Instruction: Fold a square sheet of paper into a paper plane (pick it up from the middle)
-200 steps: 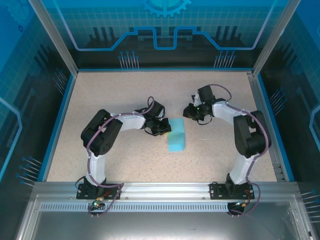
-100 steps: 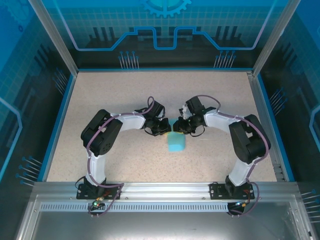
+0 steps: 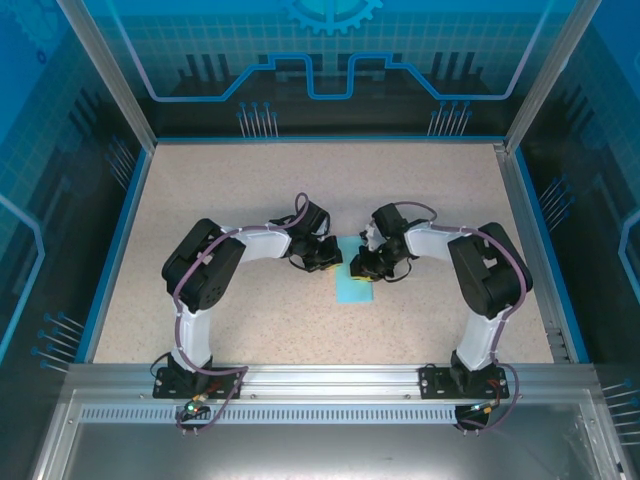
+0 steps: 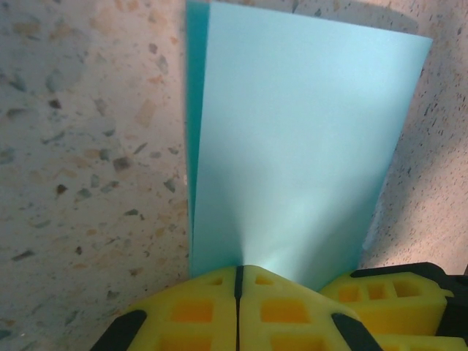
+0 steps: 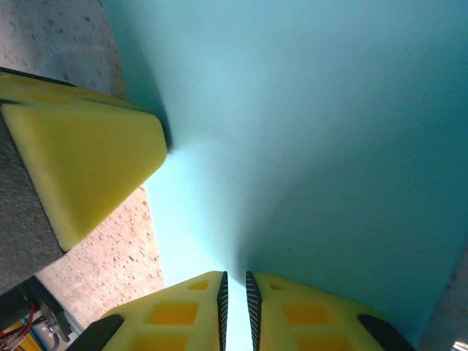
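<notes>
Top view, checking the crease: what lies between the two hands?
The square sheet of paper, in the top view; the wrist views show the left hand and right hand both pinching its edge.

Top view: paper [image 3: 353, 292] middle right hidden under right gripper [image 3: 361, 268]. Left wrist: paper's near edge behind left gripper [image 4: 238, 272], top left corner cropped. Right wrist: paper blurred, runs off top and right.

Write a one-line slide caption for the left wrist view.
Left end effector shut on a folded cyan paper sheet, speckled table beneath.
</notes>
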Robot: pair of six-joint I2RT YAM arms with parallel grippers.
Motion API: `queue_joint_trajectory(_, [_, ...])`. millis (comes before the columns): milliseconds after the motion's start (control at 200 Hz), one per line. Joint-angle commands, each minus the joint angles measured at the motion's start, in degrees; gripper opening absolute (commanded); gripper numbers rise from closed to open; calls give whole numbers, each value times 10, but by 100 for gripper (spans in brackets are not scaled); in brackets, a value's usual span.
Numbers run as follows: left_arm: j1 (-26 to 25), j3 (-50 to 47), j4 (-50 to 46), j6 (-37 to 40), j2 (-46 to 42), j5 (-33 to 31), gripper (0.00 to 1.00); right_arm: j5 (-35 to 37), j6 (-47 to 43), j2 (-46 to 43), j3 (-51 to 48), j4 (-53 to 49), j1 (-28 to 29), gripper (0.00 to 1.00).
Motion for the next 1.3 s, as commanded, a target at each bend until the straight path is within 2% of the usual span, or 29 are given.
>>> queue_joint_trajectory(0, [-14,-35,-105,-2,64,-57,7,2,-13,-18,-38,-53,-10,18])
queue_joint_trajectory(345, [-14,-35,-104,-1,65,-60,7,10,-2,-77,-118,-54,-13,18])
queue_joint_trajectory(505, [-13,-35,-98,-3,64,-58,7,16,9,-138,-115,20,-6,18])
queue_joint_trajectory(765, [-14,-29,-110,6,64,-61,6,9,13,-58,-63,53,-5,18])
queue_joint_trajectory(945, [-14,-31,-105,1,65,-62,5,12,13,-60,-104,45,-3,17])
queue_joint_trajectory(1296, [-14,-31,-98,-22,73,-66,5,22,16,-166,-213,-20,-3,18])
